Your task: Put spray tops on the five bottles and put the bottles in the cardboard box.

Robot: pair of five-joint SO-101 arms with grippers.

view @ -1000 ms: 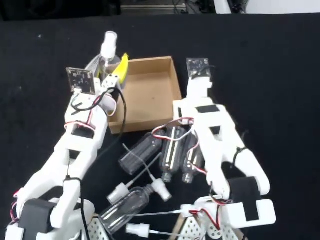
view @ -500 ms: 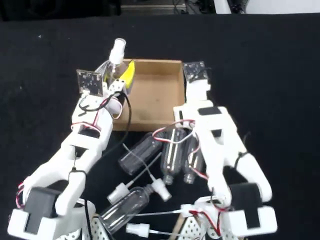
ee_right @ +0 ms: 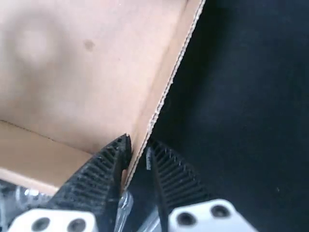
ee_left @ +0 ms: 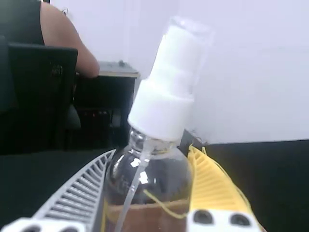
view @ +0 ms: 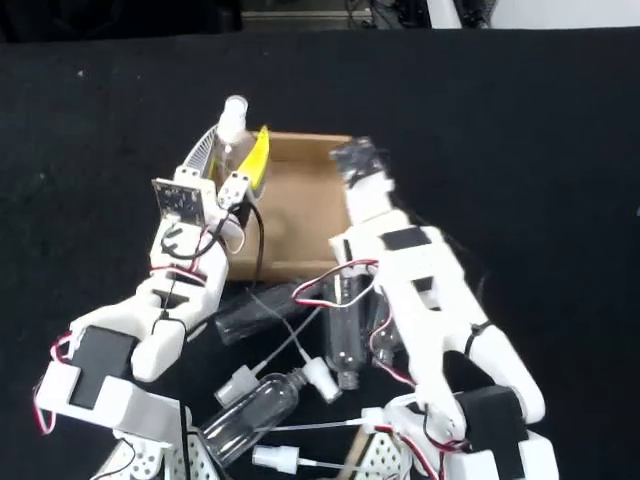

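Brown cardboard box (ee_right: 72,72) is pinched by its right wall in the right gripper (ee_right: 137,154); a spray-topped bottle (ee_left: 154,174) is grasped by the left gripper (ee_left: 145,198) above its far-left corner.

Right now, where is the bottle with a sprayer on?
High view: the capped bottle is in the left gripper, by the cardboard box's far left corner.

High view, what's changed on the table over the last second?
The right gripper, jaws astride the cardboard box wall, pulled the box nearer the front. The left gripper carried its capped bottle to the box's far corner. One loose bottle got nudged; the front bottle and loose spray tops stayed.
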